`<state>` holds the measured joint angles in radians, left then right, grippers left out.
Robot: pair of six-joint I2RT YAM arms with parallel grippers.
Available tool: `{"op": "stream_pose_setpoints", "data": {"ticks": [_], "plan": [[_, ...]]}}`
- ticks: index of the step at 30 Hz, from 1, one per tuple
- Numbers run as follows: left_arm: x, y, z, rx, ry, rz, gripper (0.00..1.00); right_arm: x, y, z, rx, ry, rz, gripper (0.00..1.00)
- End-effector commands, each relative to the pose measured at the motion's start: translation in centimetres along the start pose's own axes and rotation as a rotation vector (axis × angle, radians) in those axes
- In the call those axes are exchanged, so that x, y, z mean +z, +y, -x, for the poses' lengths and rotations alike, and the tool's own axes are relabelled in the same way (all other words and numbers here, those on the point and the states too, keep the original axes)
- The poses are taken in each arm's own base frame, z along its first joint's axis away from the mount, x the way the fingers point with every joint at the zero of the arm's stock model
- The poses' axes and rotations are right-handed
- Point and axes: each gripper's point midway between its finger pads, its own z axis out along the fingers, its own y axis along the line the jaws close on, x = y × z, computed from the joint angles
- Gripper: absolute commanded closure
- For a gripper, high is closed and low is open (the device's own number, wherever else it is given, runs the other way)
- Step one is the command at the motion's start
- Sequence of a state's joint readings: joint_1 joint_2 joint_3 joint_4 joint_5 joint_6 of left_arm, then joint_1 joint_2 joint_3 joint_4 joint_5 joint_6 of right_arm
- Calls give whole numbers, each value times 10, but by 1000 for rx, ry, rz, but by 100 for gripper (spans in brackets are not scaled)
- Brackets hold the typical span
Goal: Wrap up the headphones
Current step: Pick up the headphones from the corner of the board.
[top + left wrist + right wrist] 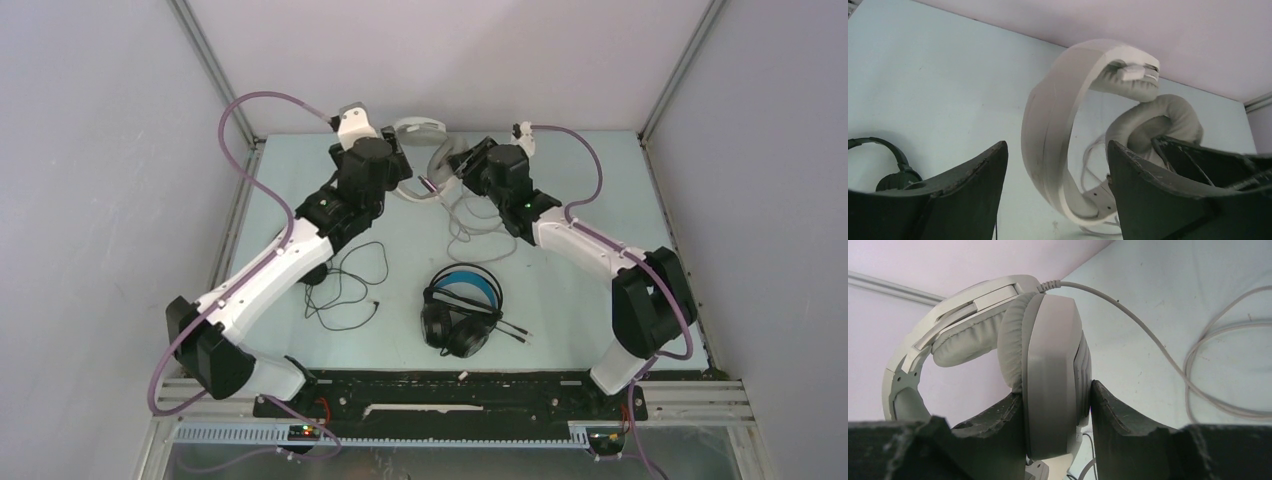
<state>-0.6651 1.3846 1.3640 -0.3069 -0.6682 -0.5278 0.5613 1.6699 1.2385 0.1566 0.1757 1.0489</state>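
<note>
Now, step in hand: the first headset is taken up for wrapping. Its cord is not yet wound, so the task seems near its beginning.
Task's thing: the white-grey headphones (418, 126) are at the far middle of the bench (410, 255), close to the back wall, between the two arms.
Right side: the right pincer (1055, 400) pinches one ear cup of this headset, with one finger on the cushion side and one on the outer shell. The cup stands upright between them.
Left side: the left pincer (1057, 150) is spread. The headband stands in the gap between its fingers with free space on both sides, so it grips nothing.
Cord: the grey cord (1098, 291) leaves the top of the held cup and lies in loose loops on the bench, toward the near side.
Other headsets: the black pair with blue-lined headband (462, 310) lies in the near middle. The small thin black pair (898, 177) lies partly under the left arm, with its thin cord spread out.
Next move, as a judgement: the left pincer probably needs to close on the headband to steady it, or to go down for the loose cord. After that the cord must be led around the headset in neat turns.
Possible trouble: the loops may tangle or slide off the smooth band.
Writing: no brand, label or letters can be read on any headset.
</note>
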Motion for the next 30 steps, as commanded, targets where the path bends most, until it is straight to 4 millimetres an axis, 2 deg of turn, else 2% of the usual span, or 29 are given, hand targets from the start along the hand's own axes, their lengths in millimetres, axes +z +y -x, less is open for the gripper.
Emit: {"op": "stream_pose_setpoints", "data": {"ticks": [1,5,11,14,18,21,25,27,30], "plan": [[11,1,15,-62,19,25,26,-31,67,51,-52,-193,164,78],[21,7,2,-41,54,53,32,-33,68,50,-85,-198,161,79],[27,10,-9,-26,71,72,40,-32,70,50,-92,-210,169,80],[30,7,-14,-16,83,63,52,-31,72,50,-99,-217,176,80],[35,5,-18,14,93,63,82,-28,72,44,-132,-202,189,79],[39,5,-13,44,80,64,99,-26,76,38,-218,-158,243,70],[49,9,0,83,51,80,100,-25,71,31,-318,-60,317,51],[53,11,10,84,34,86,100,-29,63,32,-358,-14,314,42],[57,14,27,104,12,92,100,-45,59,40,-436,26,331,32]]}}
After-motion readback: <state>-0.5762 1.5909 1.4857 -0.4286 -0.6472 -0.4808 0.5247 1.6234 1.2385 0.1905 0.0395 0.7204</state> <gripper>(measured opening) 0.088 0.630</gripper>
